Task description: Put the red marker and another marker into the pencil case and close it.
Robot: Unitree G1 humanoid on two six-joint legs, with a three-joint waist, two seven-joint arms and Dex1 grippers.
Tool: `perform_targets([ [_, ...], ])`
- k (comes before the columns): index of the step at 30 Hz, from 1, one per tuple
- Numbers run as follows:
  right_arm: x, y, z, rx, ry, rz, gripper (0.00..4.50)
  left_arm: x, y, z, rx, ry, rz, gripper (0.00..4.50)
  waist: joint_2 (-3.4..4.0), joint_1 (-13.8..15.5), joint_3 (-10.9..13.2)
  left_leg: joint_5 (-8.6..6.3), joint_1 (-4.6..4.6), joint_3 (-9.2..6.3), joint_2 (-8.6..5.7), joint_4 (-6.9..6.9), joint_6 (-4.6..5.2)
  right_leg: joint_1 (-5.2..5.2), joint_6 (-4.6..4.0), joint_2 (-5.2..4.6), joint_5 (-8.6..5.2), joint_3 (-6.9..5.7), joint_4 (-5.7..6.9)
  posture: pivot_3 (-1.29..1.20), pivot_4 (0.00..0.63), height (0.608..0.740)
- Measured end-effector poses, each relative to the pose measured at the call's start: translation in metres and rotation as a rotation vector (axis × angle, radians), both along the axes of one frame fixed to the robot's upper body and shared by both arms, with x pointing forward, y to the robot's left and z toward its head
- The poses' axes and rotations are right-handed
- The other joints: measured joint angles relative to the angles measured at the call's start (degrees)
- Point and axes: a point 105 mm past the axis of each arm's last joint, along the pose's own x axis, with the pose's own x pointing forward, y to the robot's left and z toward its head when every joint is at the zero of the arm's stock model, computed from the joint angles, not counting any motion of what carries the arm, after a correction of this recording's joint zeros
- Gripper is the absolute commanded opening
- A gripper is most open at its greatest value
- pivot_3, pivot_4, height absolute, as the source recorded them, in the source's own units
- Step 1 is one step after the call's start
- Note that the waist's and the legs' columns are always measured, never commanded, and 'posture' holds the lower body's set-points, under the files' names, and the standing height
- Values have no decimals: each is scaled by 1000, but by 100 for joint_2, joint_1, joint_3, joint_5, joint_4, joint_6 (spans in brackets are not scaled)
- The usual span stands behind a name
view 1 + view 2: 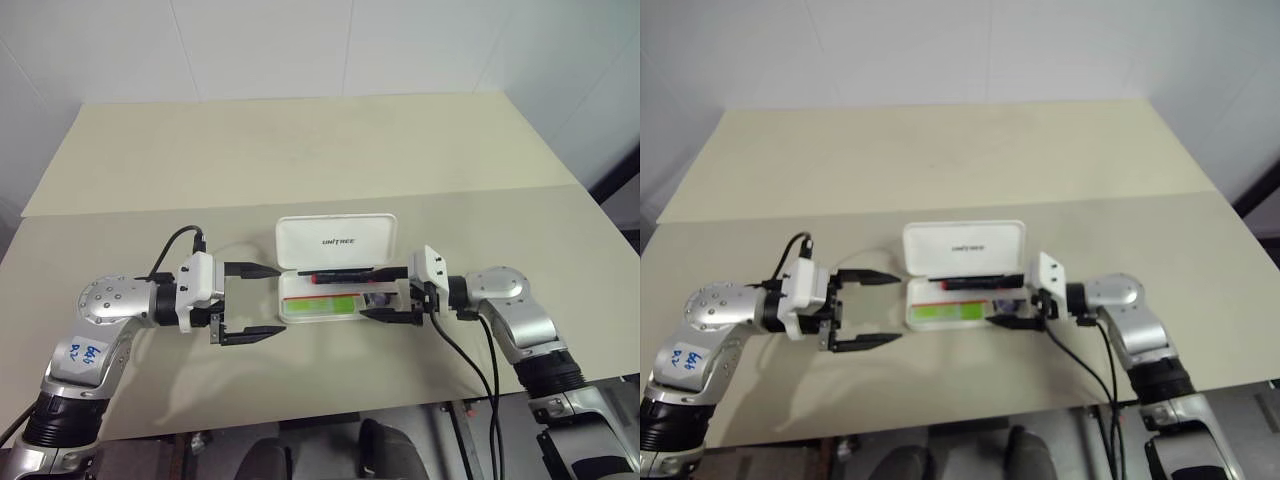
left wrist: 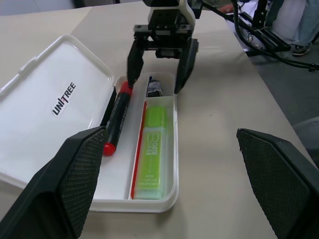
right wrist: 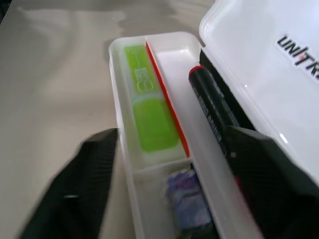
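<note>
Nearest to me, the left gripper [image 1: 250, 302] hangs just off the case's left end with its two black fingers spread wide and nothing between them; I would guess it waits there to steady the case or swing the lid over. Past it, the white hard-plastic pencil case [image 1: 288, 307], rectangular with rounded corners, lies open on the beige table [image 1: 300, 160], its hinged lid standing up at the back so the dark "UNITREE" lettering faces forward. In the front compartment lies the stubby light-green highlighter marker [image 2: 151, 149], flat and lengthwise beside a thin red divider line [image 2: 138, 144]. In the compartment behind rests the slim black marker with the bright red end [image 2: 117, 121], lengthwise close to the hinge, its far end right at the right gripper's fingers. The right gripper [image 2: 157, 59] sits at the case's right end with its fingers parted, straddling that end and clasping nothing, which reads to me as a claw letting go of the red marker it has laid down. A small dark bluish object [image 3: 188, 201], too blurred to name, sits in the small end pocket. Counting: one case, two markers, both inside, two grippers, both empty. Judging by that, only the closing of the lid remains.
</note>
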Motion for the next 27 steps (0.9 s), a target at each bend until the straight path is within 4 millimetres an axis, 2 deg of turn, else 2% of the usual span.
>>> perform_targets([
  [2,-1,2,3,3,-7,7,4427,0,0,0,0,-1,-1,4500,1,0,0,0,0,0,0,0,0,0,0,0,0,0,0,0,150,740],
  [6,-9,8,21,40,-36,45,4427,2,-1,5,0,-18,-5,4500,1,6,1,0,0,-1,0,0,0,0,0,0,0,-1,0,0,150,740],
  [9,-19,4,31,65,-28,53,4427,5,2,4,-3,-12,5,4500,0,23,0,-1,-1,-2,0,0,-2,1,0,0,0,-1,0,0,150,740],
  [14,-25,-22,36,64,-24,-34,4427,10,8,3,-12,-5,37,4500,0,25,0,-3,-1,0,0,-1,-4,1,0,0,0,-1,-1,0,150,740],
  [22,-27,-75,44,32,-107,-209,4427,21,32,3,-49,8,120,4500,-4,29,-2,-3,2,10,2,1,-4,2,0,0,0,-3,-1,0,150,740],
  [27,-26,-86,45,22,-125,-226,4500,22,37,-3,-57,30,116,2888,-4,14,-2,-3,8,16,11,0,-4,3,0,4,0,-4,0,0,150,740],
])
